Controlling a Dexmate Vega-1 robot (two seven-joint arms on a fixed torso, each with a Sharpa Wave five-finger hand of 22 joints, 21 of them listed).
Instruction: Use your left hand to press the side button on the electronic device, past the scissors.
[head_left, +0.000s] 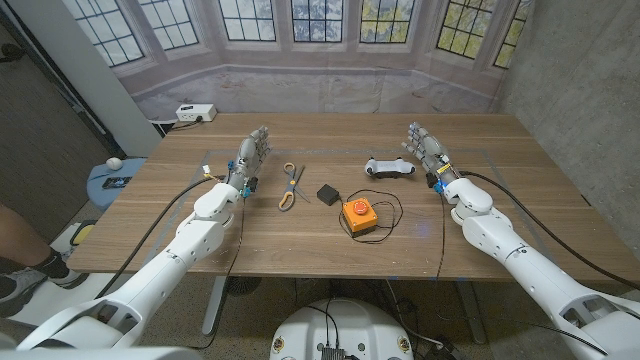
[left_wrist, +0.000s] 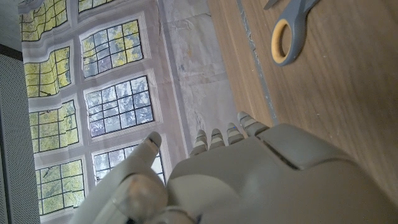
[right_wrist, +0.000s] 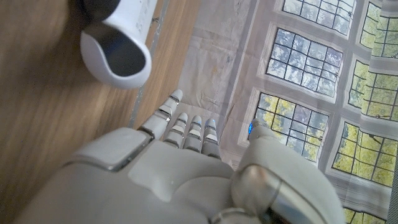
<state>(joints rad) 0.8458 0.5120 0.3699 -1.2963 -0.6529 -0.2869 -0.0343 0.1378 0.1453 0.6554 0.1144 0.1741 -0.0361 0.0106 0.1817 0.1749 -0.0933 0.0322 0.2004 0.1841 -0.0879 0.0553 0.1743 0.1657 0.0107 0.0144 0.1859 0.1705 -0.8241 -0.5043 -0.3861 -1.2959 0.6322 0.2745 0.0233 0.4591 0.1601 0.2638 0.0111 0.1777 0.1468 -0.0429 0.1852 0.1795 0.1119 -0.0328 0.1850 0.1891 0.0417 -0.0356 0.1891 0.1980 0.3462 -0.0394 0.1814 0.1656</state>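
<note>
Left hand: the left hand (head_left: 253, 152) is standing at the left side of the desk (head_left: 520, 190), fingers stretched out and apart, holding nothing; in the left wrist view the hand (left_wrist: 261, 180) is showing its palm with the fingertips (left_wrist: 239, 127) reaching past the desk edge.
Right hand: the right hand (head_left: 425, 145) is waiting at the right side, fingers extended and empty, next to the white controller (head_left: 388, 167).
Scissors: the scissors (head_left: 290, 186) are lying flat just right of the left hand, yellow handles toward the hand.
Device: the orange box (head_left: 358, 215) with its red button is sitting at mid-desk, beyond the scissors from the left hand, a black cable looping around it.
Adapter: a small black block (head_left: 328, 192) is lying between scissors and orange box.
</note>
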